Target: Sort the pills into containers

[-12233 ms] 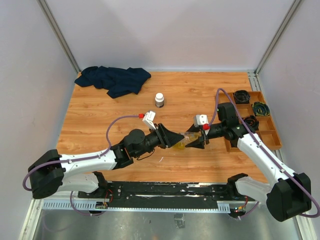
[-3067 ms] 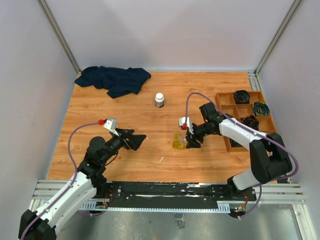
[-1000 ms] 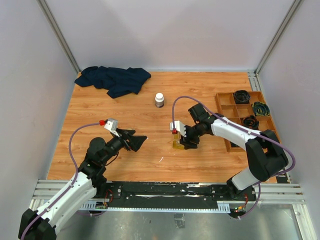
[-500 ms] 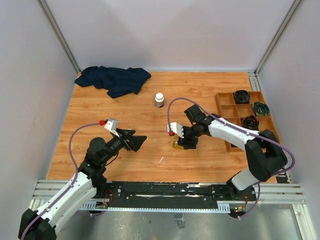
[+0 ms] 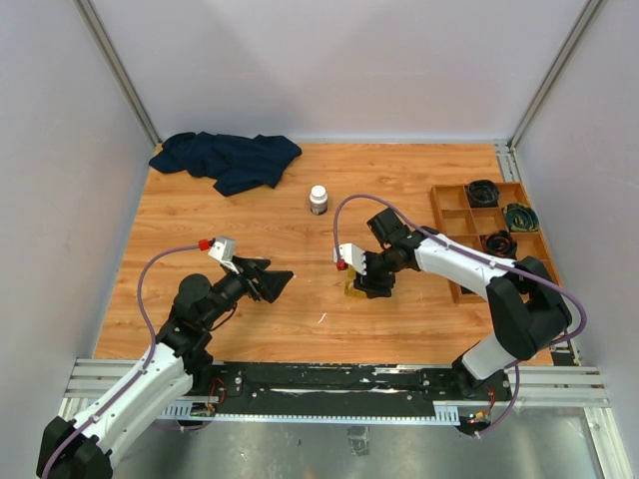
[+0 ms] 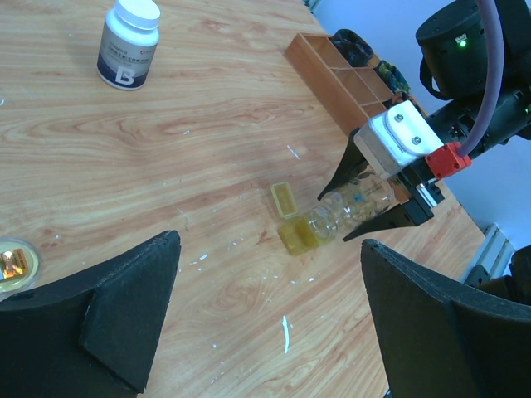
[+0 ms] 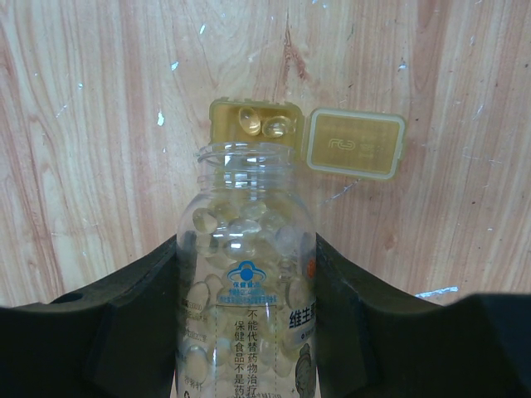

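Note:
The small yellow case (image 7: 254, 123) lies open on the table with two clear softgel pills in it, its lid (image 7: 355, 143) flipped to the side. My right gripper (image 7: 246, 249) is shut on a clear, uncapped bottle of pills (image 7: 247, 274), tipped with its mouth right over the case. In the top view the right gripper (image 5: 357, 281) hides most of the case (image 5: 350, 290). My left gripper (image 5: 283, 278) is open and empty, well left of the case (image 6: 297, 235). A small round clear thing with amber inside (image 6: 12, 260) lies by my left gripper; I cannot tell whether it is the vial.
A white-capped bottle (image 5: 319, 200) stands at mid-table behind the case. A brown wooden compartment tray (image 5: 457, 212) with dark coiled items sits at the right edge. A dark blue cloth (image 5: 228, 158) lies at the back left. A thin white sliver (image 6: 285, 333) lies near the front.
My right gripper has moved down with the bottle, bringing its mouth over the open case. The left arm has moved away to the left and opened its gripper.

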Tool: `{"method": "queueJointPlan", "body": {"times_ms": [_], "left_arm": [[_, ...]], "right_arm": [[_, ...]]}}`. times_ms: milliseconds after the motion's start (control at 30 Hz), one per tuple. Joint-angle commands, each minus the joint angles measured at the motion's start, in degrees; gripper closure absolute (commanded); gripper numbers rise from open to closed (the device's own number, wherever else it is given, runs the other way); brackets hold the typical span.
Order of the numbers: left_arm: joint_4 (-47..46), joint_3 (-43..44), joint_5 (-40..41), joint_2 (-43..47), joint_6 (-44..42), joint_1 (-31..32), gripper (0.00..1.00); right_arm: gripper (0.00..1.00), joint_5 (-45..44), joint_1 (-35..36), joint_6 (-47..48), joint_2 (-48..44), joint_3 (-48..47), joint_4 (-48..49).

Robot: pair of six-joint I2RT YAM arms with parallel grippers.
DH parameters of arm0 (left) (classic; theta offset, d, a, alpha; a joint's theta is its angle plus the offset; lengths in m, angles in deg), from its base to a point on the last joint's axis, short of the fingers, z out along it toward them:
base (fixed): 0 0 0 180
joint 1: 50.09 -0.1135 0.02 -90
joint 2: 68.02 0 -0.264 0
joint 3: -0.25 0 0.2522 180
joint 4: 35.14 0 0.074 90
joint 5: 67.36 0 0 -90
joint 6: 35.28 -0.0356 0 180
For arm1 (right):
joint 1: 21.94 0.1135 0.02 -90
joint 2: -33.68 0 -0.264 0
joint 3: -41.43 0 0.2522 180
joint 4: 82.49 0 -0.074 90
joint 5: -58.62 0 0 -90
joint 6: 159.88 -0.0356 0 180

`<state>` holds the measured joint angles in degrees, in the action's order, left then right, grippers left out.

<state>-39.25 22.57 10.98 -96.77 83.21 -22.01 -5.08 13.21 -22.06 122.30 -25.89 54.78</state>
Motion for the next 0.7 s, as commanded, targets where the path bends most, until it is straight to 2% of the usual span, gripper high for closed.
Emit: {"method": "queueJointPlan", "body": {"times_ms": [0, 233, 400, 500, 600, 667], "left_arm": [[-1.11, -0.37, -0.39, 0.54, -0.91, -0.36, 0.07], [-1.02, -0.38, -0.2, 0.28, -0.4, -0.36, 0.07], [-0.09, -0.05, -0.3, 0.41, 1.04, -0.38, 0.07], [1.34, 0.31, 1.09, 0.62, 1.95, -0.34, 0.07], [4.67, 1.0, 6.5, -0.24, 3.26, -0.39, 0.08], [7.86, 2.12, 10.68, -2.33, 3.92, -0.38, 0.09]], "right_arm": [[0.99, 1.79, -0.46, -0.79, -0.47, -1.43, -0.74], [0.99, 5.29, -1.33, -0.53, -2.3, -1.46, -1.62], [0.99, 10.74, -2.88, -0.35, -6.89, -1.38, -2.69], [0.99, 17.33, -5.03, -1.07, -12.03, -1.52, -3.27], [0.99, 27.69, -9.02, -3.24, -17.84, -2.36, -2.64], [0.99, 35.13, -12.04, -7.63, -22.14, -2.12, 1.99]]}}
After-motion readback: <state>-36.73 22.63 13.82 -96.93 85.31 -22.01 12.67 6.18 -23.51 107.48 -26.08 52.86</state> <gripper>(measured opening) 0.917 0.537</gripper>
